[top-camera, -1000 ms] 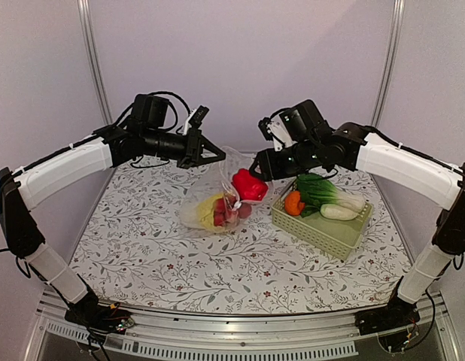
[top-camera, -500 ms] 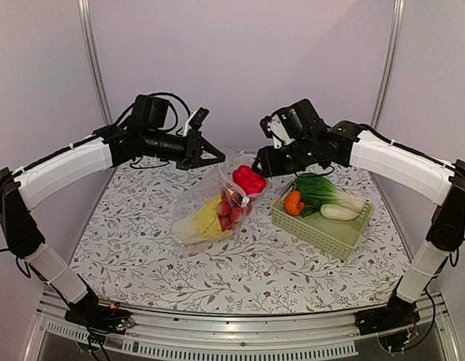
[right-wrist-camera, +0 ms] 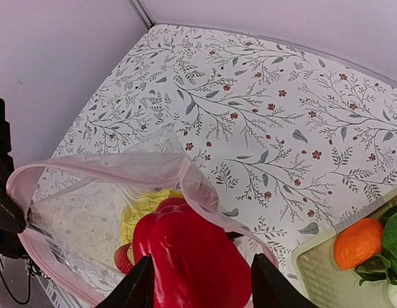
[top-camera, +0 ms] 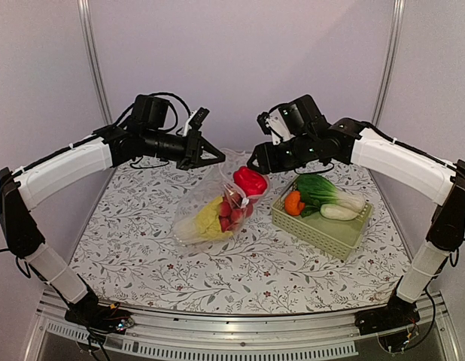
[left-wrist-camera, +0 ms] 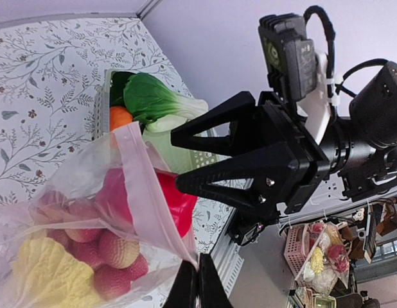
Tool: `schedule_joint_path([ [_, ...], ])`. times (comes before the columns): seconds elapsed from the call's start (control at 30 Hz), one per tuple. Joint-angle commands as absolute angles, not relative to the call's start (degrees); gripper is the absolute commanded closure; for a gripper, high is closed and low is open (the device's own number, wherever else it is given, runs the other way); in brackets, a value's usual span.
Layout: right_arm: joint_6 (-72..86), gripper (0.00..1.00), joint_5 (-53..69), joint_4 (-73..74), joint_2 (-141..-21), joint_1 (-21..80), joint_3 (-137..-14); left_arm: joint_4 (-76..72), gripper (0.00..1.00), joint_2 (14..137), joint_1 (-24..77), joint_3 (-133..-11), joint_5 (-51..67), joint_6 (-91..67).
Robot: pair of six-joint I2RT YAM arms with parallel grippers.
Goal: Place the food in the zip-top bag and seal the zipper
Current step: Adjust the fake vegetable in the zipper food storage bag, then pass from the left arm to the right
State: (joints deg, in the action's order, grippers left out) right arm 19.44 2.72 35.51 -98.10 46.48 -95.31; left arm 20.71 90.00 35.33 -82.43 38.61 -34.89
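The transparent zip-top bag lies on the table with its mouth raised. In it are the yellow-white napa cabbage and the cluster of red-pink fruits. My left gripper is shut on the bag's zipper strip and holds the mouth up. The round red fruit sits in the mouth, half under the film. My right gripper is just above it, fingers spread wide and not gripping it. The orange lies in the basket.
A pale green slotted basket stands to the right of the bag. It also holds a green leafy vegetable and a white vegetable. The two grippers are close together over the bag's mouth, near the back wall.
My right gripper stayed just above the red fruit in the bag's mouth. The bag sagged down and stretched out. The left gripper kept its hold.
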Motion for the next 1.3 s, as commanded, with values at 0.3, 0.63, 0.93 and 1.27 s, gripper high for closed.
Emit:
schedule_joint_path([
  [0.3, 17.75, 0.55, 4.25, 34.15, -101.81, 45.40, -100.34, 18.87, 1.00, 88.07, 34.89, -82.71, 40.21, -33.84],
  [0.63, 15.88, 0.56, 8.63, 34.15, -104.76, 44.72, -100.78, 18.87, 1.00, 87.98, 34.89, -82.88, 40.93, -33.54],
  [0.93, 15.38, 0.94, 8.64, 35.10, -105.67, 43.73, -102.03, 20.52, 1.00, 87.50, 34.89, -82.79, 40.21, -32.18],
  [1.27, 18.21, 1.00, 9.50, 46.96, -97.27, 43.68, -102.72, 27.31, 1.00, 89.26, 34.54, -85.88, 32.91, -26.38],
])
